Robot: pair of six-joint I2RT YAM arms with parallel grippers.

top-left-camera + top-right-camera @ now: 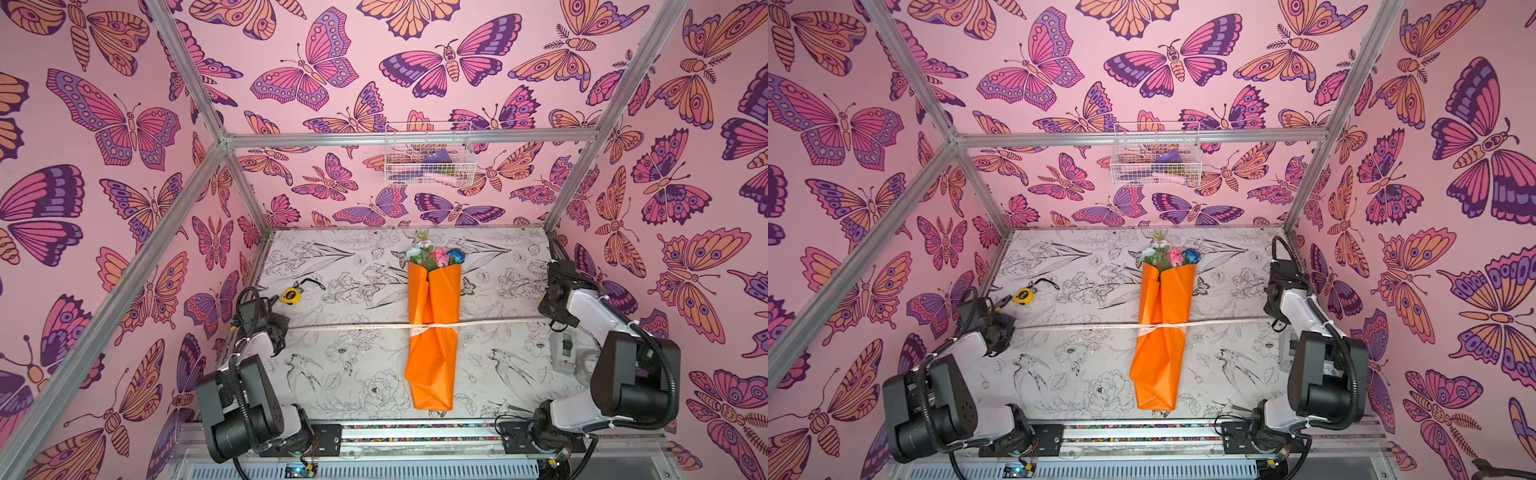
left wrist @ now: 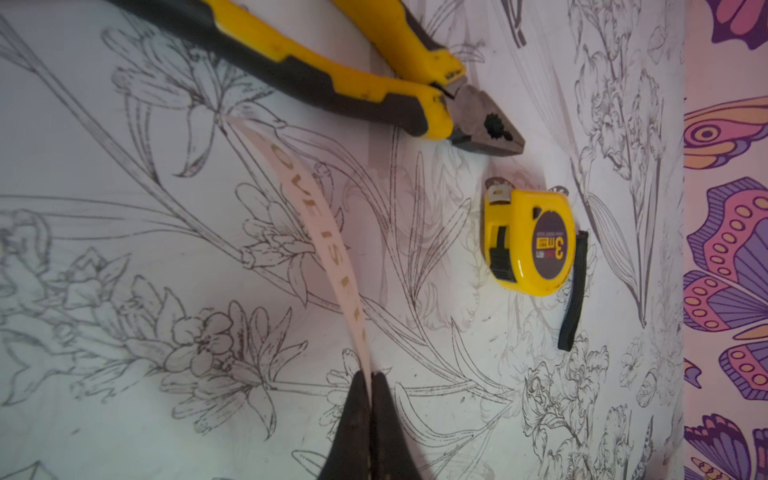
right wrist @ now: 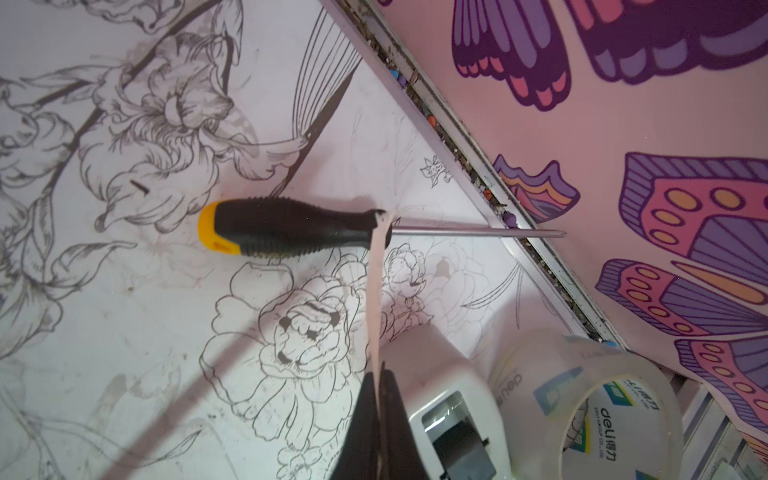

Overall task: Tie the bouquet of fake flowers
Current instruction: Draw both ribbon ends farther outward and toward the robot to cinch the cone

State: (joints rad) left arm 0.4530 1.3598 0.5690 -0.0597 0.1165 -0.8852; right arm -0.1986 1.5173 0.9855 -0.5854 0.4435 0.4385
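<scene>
The bouquet (image 1: 434,316) (image 1: 1163,324) is seen lying flat near the middle of the worktop (image 1: 353,382), its pink, white and blue blooms pointed at the far wall and the folded end of its orange paper toward the near edge. A cream ribbon (image 1: 357,327) (image 1: 1092,327) is stretched taut across the worktop from side to side, and the orange paper is still about full width where the ribbon crosses its waist. One end of the ribbon is gripped by the left tool (image 2: 371,376) (image 1: 282,328), whose jaws are closed flat on it in the left wrist view, where gold lettering can be read along the ribbon (image 2: 328,249). The other end is clamped in the same way by the right tool (image 3: 381,370) (image 1: 555,320), with the free tail of the ribbon (image 3: 376,299) draped past its tips. Both tools are held well apart from the bouquet, near the side walls. A yellow tape measure (image 1: 289,296) (image 2: 528,241) and yellow-handled pliers (image 2: 332,79) are found beside the left tool. A black-handled screwdriver (image 3: 291,228) and a roll of clear tape (image 3: 590,399) are found by the right tool. A white wire basket (image 1: 430,156) is hung on the far wall.
</scene>
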